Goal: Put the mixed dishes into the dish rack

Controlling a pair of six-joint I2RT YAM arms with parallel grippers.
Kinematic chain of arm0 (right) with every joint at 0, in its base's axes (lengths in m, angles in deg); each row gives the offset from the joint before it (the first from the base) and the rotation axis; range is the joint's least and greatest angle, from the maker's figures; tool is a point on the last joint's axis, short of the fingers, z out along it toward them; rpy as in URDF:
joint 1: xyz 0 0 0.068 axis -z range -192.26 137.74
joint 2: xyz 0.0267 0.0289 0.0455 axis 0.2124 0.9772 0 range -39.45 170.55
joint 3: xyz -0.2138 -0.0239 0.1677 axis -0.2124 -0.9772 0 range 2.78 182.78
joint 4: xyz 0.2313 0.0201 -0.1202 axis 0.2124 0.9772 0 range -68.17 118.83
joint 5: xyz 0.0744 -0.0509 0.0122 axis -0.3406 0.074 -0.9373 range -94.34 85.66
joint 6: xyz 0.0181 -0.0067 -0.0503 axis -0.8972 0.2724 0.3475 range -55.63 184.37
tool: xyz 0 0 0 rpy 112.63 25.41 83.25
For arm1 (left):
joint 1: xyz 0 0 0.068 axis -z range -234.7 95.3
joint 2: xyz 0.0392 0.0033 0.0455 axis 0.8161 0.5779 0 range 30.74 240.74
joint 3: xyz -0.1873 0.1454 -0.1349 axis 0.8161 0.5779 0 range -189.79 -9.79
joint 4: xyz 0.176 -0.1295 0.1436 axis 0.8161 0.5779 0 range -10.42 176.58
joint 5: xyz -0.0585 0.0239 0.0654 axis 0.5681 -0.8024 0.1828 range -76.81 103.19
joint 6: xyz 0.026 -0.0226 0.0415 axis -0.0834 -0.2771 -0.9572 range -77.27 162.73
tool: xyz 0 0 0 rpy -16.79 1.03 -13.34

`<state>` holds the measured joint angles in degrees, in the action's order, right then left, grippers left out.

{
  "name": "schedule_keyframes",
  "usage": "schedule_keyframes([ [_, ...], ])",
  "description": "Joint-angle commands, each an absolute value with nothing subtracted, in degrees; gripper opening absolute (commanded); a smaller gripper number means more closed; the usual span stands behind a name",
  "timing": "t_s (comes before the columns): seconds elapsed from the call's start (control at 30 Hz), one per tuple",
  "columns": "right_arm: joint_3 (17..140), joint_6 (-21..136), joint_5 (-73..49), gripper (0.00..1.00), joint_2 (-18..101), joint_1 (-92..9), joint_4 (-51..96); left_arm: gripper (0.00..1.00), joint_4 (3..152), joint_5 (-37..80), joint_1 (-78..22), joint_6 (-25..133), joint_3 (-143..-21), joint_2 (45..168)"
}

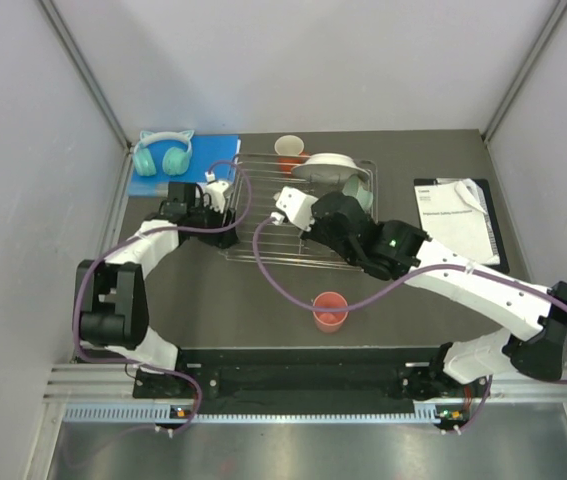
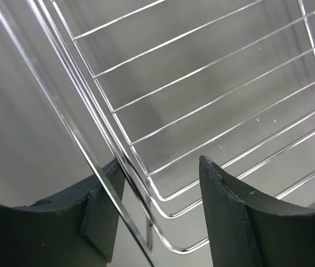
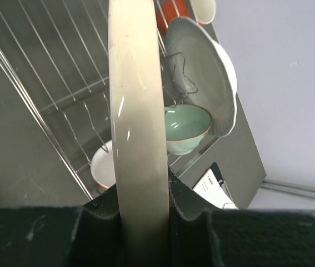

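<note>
Left hand stands partly open, straddling the dish rack rim wire. Right hand clamps a cream-rimmed plate edge-on. The print on the clipboard paper is unreadable.

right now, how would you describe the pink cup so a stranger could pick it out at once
Find the silver wire dish rack in the middle of the dark table. On its near side, toward the arm bases, a pink cup stands upright on the bare tabletop. It is the only dish on that side; the orange mug sits at the rack's far edge.
</note>
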<state>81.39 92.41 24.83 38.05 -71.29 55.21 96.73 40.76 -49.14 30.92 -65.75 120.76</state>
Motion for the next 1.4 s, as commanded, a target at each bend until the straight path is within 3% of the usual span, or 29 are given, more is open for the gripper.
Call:
schedule_keyframes([
  [0.0, 80.13, 99.08, 24.49, 0.0, 32.81, -70.71, 46.61, 0.6, 99.43, 41.93, -47.67, 28.5, -62.18, 113.98],
  [0.63, 76.96, 117.28, 18.08, 0.0, 33.06, -67.55, 48.81, 0.59, 106.48, 45.19, -47.23, 26.21, -53.82, 99.04],
  [1.37, 74.41, 119.74, 16.31, 0.0, 41.94, -64.12, 44.07, 0.62, 107.79, 43.78, -47.32, 25.16, -57.69, 103.95],
])
